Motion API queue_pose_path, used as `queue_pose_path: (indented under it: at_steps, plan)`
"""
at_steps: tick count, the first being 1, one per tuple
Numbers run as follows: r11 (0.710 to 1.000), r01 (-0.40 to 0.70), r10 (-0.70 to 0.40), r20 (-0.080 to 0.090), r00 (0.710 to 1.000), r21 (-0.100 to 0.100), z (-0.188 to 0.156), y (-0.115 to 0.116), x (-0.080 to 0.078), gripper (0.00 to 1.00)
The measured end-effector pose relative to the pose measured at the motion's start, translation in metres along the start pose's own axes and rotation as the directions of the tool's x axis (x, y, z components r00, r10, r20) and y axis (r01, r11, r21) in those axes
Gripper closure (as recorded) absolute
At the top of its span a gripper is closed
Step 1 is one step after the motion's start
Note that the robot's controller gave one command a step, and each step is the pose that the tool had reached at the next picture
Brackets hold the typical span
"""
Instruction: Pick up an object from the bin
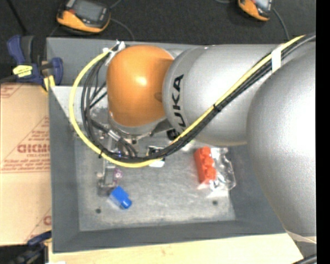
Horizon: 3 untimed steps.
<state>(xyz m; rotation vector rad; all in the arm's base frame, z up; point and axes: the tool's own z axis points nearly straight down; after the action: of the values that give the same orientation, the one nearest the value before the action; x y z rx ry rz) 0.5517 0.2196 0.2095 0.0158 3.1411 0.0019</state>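
Bin point(63, 191): grey metal, with sloped walls round a flat floor. The tool point(105, 183) stands low over the left part of the floor, close to the foot of the left wall, and that slope leaves little room on that side. On the near-wall side of the tool a strip of bare floor lies open. To its right a broad stretch of bare floor runs as far as the wrapped item.

Task item: a small blue piece point(120, 198), short and rounded like a cap or stub cylinder, resting tilted on the floor. It lies just beside the tool, to its right and toward the near wall. Whether the two touch cannot be judged. A tiny pale pink speck point(118, 175) lies just right of the tool, between it and the cables; its kind cannot be determined.

Second item: an orange-red ridged piece in a crumpled clear wrapper point(205, 165), well apart to the tool's right, partly under the arm.

Hidden or unclear: the orange cover point(135, 84) and a loop of black and yellow cables point(77, 122) overhang the tool from the far side and hide its upper body. Only a light grey lower end shows, so whether the tool is open or closed cannot be told. The silver arm point(231, 98) covers the far and right parts of the bin.
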Motion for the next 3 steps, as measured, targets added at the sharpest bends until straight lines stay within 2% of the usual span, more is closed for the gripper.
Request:
queue_pose_path:
  at_steps: [1, 2, 3]
  plan:
    - [0.998, 0.066, -0.066, -0.006, 0.998, 0.006, 0.104, -0.072, 0.014, 0.00]
    - [0.998, -0.056, 0.056, 0.003, 0.998, -0.002, 0.127, -0.043, -0.023, 0.00]
    - [0.998, -0.059, 0.059, 0.003, 0.998, -0.002, 0.126, -0.044, -0.023, 1.00]
